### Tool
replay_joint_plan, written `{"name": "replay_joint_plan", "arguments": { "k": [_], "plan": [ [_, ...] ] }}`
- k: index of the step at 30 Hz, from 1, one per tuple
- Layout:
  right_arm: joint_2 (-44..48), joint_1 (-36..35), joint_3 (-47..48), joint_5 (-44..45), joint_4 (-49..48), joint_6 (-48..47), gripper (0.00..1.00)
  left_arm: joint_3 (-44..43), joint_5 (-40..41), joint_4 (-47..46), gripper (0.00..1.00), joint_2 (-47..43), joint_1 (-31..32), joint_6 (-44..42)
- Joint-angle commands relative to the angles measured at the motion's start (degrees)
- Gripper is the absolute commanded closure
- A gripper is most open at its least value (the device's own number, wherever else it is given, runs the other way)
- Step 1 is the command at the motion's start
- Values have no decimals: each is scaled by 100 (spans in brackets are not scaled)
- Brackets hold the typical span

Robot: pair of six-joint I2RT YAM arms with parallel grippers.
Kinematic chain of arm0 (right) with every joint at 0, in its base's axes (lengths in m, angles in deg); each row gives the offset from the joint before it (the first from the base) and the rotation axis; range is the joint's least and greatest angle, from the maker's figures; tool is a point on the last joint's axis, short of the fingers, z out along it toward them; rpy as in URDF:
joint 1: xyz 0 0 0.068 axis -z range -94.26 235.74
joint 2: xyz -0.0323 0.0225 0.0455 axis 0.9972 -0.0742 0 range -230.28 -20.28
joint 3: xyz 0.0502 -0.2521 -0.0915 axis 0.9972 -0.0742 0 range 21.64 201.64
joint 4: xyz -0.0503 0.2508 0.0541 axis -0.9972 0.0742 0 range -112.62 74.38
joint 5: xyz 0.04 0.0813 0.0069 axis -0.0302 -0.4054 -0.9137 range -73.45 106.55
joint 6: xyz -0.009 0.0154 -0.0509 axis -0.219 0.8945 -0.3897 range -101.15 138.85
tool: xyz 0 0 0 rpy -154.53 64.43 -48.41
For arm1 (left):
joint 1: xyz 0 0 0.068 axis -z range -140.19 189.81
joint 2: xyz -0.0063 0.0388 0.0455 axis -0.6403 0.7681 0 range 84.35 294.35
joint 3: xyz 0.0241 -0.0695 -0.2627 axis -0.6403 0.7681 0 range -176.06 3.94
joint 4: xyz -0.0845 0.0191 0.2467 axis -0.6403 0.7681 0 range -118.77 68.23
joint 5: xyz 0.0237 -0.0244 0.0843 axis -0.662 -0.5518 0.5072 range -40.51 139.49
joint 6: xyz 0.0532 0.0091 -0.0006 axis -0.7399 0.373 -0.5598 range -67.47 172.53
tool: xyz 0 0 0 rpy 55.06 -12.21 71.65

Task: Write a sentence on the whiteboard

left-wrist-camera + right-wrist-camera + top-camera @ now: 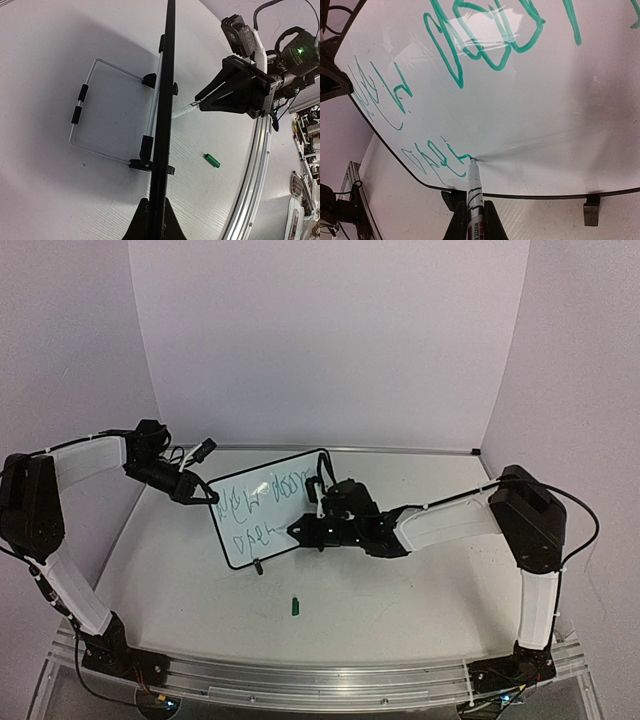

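Right jaws clenched on marker (474, 196), tip touching whiteboard (283, 512) at lower-line end of green sentence (492, 66); left jaws clamp board's left edge, upright mid white bench (420, 590), pale lilac walls (330, 340) behind.

The left arm (70, 580) rises from its base, folds at the elbow and reaches in to the left edge of the whiteboard (280, 512), where the left gripper (205, 491) is clamped on the frame. The right arm (450, 520) stretches low toward the whiteboard's face from the right. The right gripper (301, 530) is closed around a marker (473, 185), whose tip touches the whiteboard's lower part.
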Motion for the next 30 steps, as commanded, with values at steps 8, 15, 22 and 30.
{"name": "replay_joint_plan", "arguments": {
  "k": [8,15,22,30],
  "plan": [
    [95,71,-133,66,-49,60,100,-142,670,-78,100,-49,-41,32],
    [526,75,-195,-93,-128,-87,100,-140,671,-81,100,-59,-41,34],
    [546,85,-65,-58,-113,-128,100,-133,680,-84,100,-68,-42,32],
    [206,137,161,-135,-102,-110,100,-133,680,-83,100,-72,-41,28]
  ]
}}
